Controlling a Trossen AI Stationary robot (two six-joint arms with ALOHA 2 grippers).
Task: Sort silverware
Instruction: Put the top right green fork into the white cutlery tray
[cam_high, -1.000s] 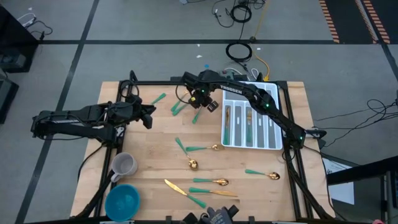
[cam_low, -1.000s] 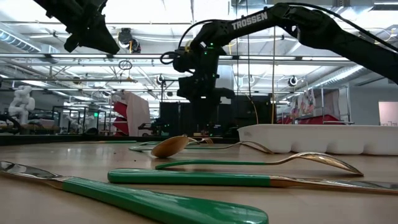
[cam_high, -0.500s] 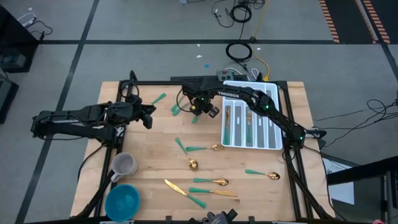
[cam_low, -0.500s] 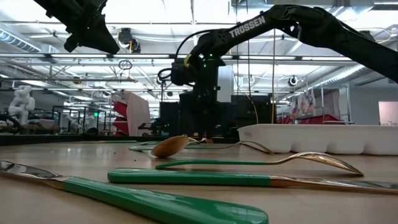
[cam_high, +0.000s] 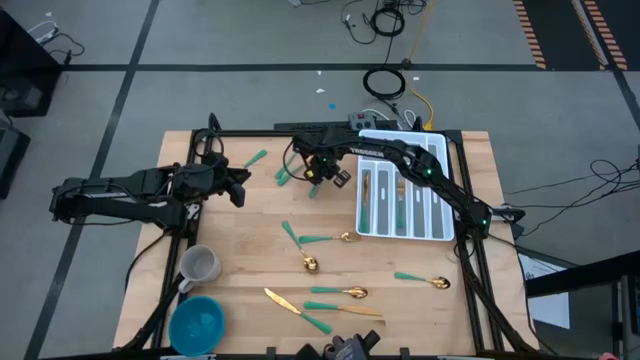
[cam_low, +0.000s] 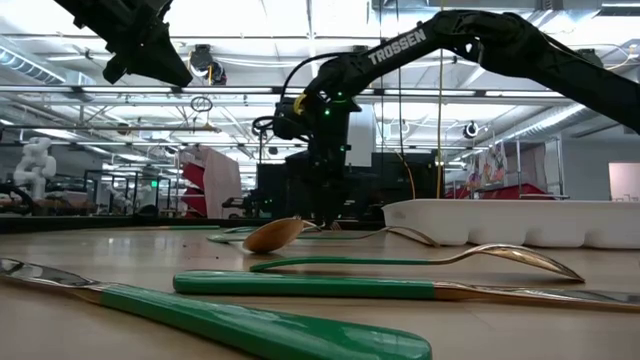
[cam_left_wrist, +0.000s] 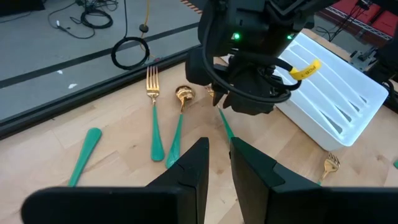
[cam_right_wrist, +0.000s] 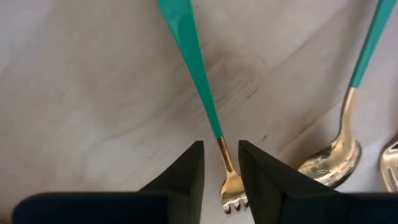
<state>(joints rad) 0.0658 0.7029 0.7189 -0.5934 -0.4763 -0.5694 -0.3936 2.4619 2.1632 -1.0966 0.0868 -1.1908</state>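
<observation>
Your right hand (cam_high: 322, 180) is down at the far side of the worktop (cam_high: 250, 260), just left of the white tray (cam_high: 438, 190). In its wrist view, its two fingers (cam_right_wrist: 186, 171) stand a narrow gap apart, one on each side of the gold neck of a fork (cam_right_wrist: 205, 112) that lies flat on the wood. They straddle it, but you cannot tell whether they touch it. A spoon (cam_right_wrist: 348, 124) lies just beside that fork, and the tip of another fork shows at the picture's edge.

Your left hand (cam_high: 240, 188) waits above the left half of the worktop, well apart from the right one, its fingers (cam_left_wrist: 193, 171) close together with only a slim gap and nothing between them.

Some silverware already lies in the tray's compartments (cam_high: 385, 200). More pieces lie loose: a teal handle (cam_high: 256, 158) near the far left, a fork and spoon (cam_left_wrist: 166, 118) side by side near the right hand, several spoons (cam_high: 320, 240) in the middle, a knife (cam_high: 285, 303) and others near the front edge, and a spoon (cam_high: 425, 280) to the front right. A grey mug (cam_high: 200, 265) and a blue bowl (cam_high: 197, 323) stand at the front left.
</observation>
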